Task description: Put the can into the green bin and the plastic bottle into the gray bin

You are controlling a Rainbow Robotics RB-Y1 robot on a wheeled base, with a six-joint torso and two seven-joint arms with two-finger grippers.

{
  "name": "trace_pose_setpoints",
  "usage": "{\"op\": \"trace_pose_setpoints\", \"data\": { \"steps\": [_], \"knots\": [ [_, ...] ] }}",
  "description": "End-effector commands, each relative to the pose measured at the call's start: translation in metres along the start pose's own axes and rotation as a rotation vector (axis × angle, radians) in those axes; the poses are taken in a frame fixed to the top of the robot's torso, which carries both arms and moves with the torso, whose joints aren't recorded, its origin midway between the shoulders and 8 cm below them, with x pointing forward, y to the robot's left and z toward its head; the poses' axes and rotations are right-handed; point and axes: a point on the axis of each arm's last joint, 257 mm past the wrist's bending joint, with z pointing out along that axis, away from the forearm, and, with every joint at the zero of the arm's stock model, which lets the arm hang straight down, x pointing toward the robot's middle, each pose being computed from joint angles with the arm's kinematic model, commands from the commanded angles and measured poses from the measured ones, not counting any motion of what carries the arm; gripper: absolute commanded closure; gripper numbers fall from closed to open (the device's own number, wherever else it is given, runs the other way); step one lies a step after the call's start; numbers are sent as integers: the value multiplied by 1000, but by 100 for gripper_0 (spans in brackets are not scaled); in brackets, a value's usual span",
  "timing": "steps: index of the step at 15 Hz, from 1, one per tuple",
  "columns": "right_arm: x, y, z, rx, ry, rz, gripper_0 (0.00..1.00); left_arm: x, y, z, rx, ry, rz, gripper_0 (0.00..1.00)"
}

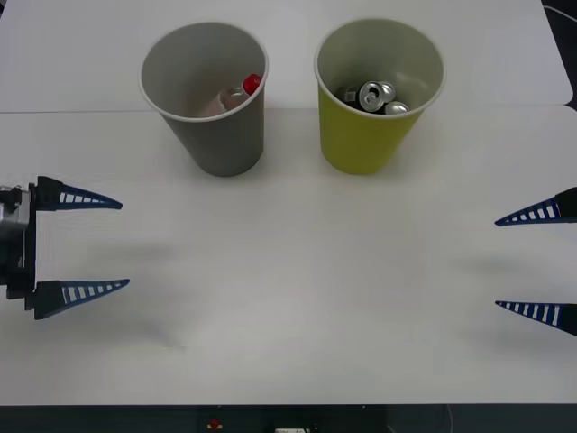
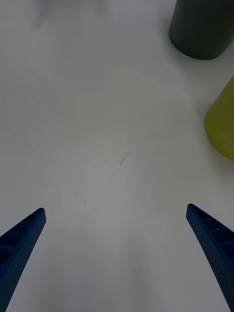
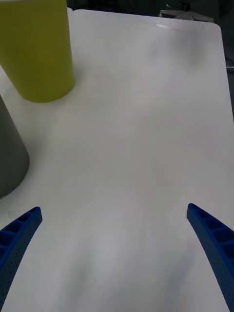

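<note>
Both placements appear complete. The plastic bottle (image 1: pixel 236 94) lies inside the gray bin (image 1: pixel 206 135), red cap up against the wall; the can (image 1: pixel 375 96) rests inside the green bin (image 1: pixel 374 135) among what look like other silver cans. The left gripper (image 1: pixel 79 244) hangs ahead of and outboard from the gray bin, fingers spread, holding nothing — the right gripper (image 1: pixel 536 263) likewise, outboard of the green bin. In my judgement nothing is left to sort; the table (image 1: pixel 297 307) between the grippers carries no task item.

- Front view: high above, facing forward and down at the table (image 1: pixel 288 343), both bins far side.
- Wrist views: raised, well above tabletop, each facing inward; both share gray bin (image 2: pixel 202 29) and green bin (image 3: pixel 36 48).
</note>
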Motion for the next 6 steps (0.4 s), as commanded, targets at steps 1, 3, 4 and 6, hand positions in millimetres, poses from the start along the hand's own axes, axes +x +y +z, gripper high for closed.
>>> {"op": "trace_pose_setpoints", "data": {
  "steps": [1,3,4,6],
  "knots": [
    [0,0,0,0,0,0,0,18,-2,-15,26,34,-8,0],
    [0,0,0,0,0,0,0,19,-3,-15,31,36,-6,0],
    [0,0,0,0,0,0,0,20,-3,-16,31,38,-5,0],
    [0,0,0,0,0,0,0,20,-3,-16,31,38,-4,0]
  ]
}}
